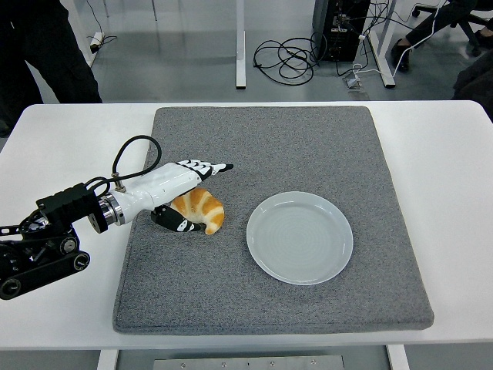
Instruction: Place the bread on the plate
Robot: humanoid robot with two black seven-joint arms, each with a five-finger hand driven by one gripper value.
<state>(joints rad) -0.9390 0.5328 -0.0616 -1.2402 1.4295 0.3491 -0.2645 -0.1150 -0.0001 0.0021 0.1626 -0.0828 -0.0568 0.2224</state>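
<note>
A golden croissant [203, 210] lies on the grey mat [277, 146], left of a white round plate [300, 237] that holds nothing. My left hand [191, 194] reaches in from the left and brackets the croissant: its white fingers [206, 167] stretch flat over the top while the black thumb [173, 220] sits at the near left side. The fingers are straight, not closed around the bread. The croissant's left part is hidden behind the hand. My right arm is out of the picture.
The mat covers most of the white table [447, 154]. A person in dark clothes [46, 46] stands beyond the far left corner. Cables [289, 58] and desk legs lie on the floor behind.
</note>
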